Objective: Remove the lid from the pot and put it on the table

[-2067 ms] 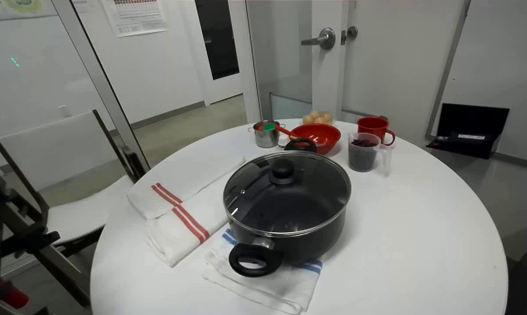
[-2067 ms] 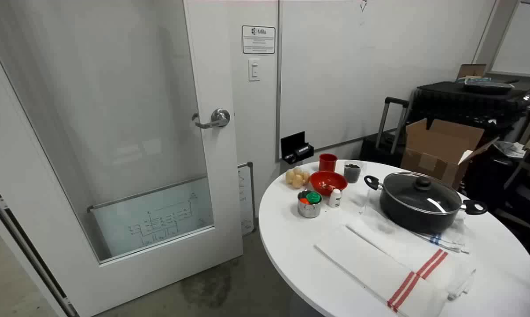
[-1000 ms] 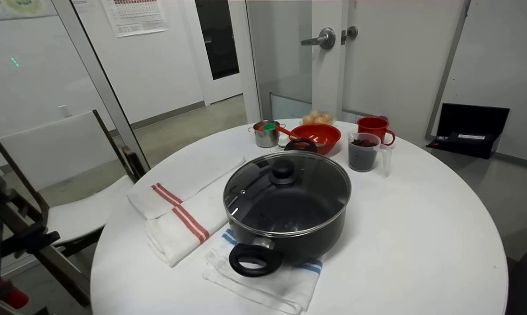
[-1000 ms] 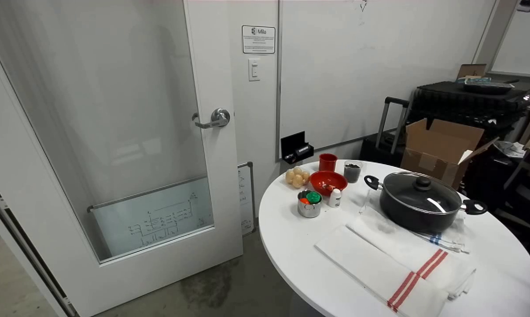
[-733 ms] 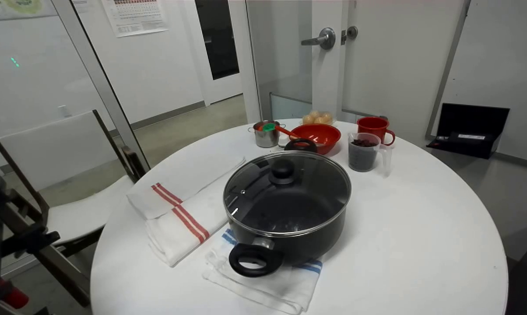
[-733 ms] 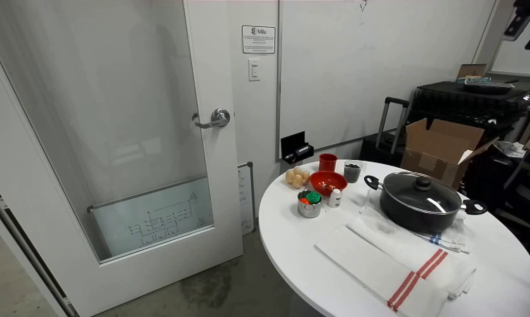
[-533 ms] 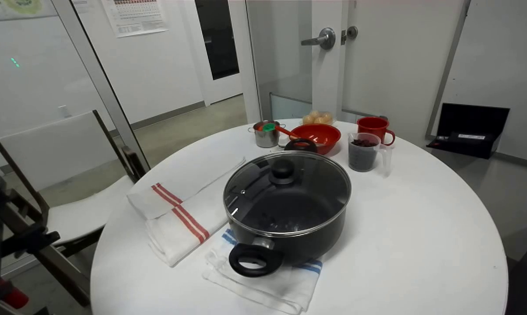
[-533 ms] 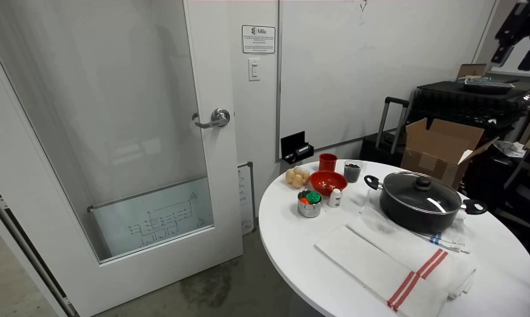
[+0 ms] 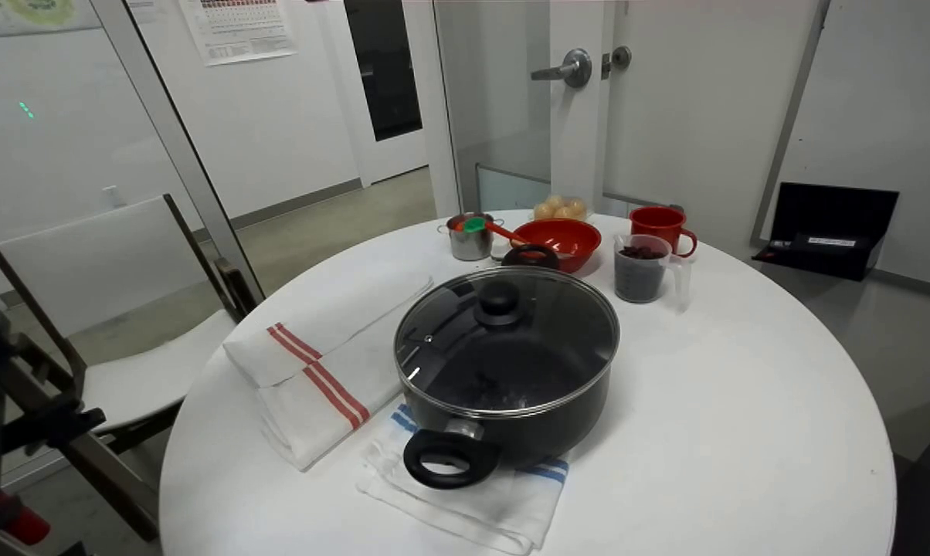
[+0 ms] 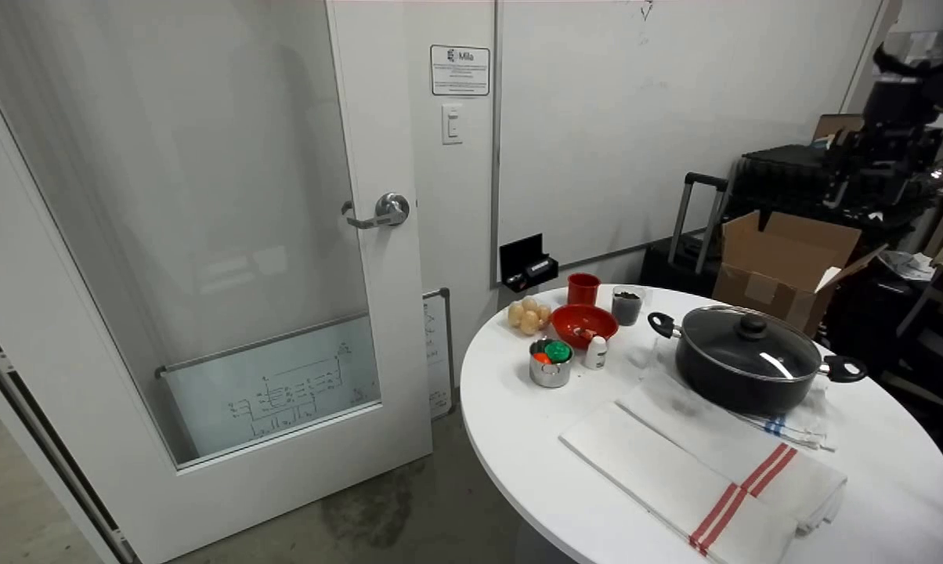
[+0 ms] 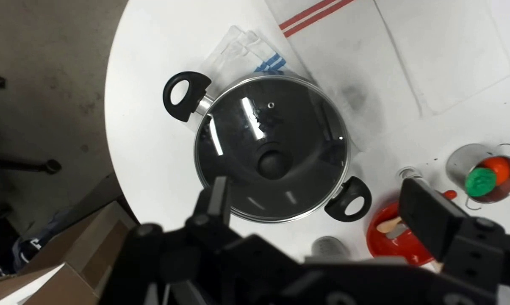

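The black pot [image 9: 558, 432] stands on a folded blue-striped cloth on the round white table [image 9: 743, 432]; both exterior views show it. The glass lid [image 9: 511, 363] with metal rim and black knob sits flat on the pot; it also shows in an exterior view [image 10: 722, 345]. My gripper [image 10: 865, 200] is high above the table, up and right of the pot in that view. In the wrist view my gripper [image 11: 316, 184] is open with nothing between its fingers. The lid [image 11: 272, 123] lies below, its knob [image 11: 274, 164] nearer the left finger.
A red bowl [image 9: 577, 239], a small steel pot [image 9: 471, 243], a red mug [image 9: 660, 222], a measuring cup [image 9: 639, 276] and eggs [image 10: 529, 317] stand beyond the pot. A red-striped towel [image 9: 310, 378] lies beside it. A cardboard box [image 10: 777, 266] stands behind the table.
My gripper has come into an exterior view from the upper right corner and moved down and left. The lid, pot and other things have not moved.
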`<state>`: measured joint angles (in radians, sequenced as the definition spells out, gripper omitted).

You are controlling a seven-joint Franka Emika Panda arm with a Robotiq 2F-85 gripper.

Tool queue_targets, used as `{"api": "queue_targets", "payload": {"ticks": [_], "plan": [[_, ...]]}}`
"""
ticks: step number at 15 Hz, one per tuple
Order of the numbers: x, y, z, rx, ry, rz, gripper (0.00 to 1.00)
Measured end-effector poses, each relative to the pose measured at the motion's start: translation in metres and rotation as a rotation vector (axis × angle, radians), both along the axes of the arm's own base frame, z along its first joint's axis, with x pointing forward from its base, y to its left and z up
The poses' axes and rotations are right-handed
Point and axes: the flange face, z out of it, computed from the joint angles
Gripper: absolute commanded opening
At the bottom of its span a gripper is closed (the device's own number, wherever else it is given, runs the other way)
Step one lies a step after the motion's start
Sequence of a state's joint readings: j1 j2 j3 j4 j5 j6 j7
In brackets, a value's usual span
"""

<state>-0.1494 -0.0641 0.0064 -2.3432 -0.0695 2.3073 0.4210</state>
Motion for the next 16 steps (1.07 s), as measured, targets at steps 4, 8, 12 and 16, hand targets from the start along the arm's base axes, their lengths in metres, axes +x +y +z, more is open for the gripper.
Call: {"api": "queue_targets", "payload": {"ticks": [4, 8, 12, 16], "plan": [[0.021, -0.034, -0.053, -0.002, 0.03, -0.051, 1.0], [0.04, -0.059, -0.098, -0.008, 0.063, -0.09, 1.0], [0.06, -0.071, -0.135, -0.008, 0.096, -0.112, 1.0], [0.078, -0.07, -0.166, 0.01, 0.116, -0.131, 1.0]]}}
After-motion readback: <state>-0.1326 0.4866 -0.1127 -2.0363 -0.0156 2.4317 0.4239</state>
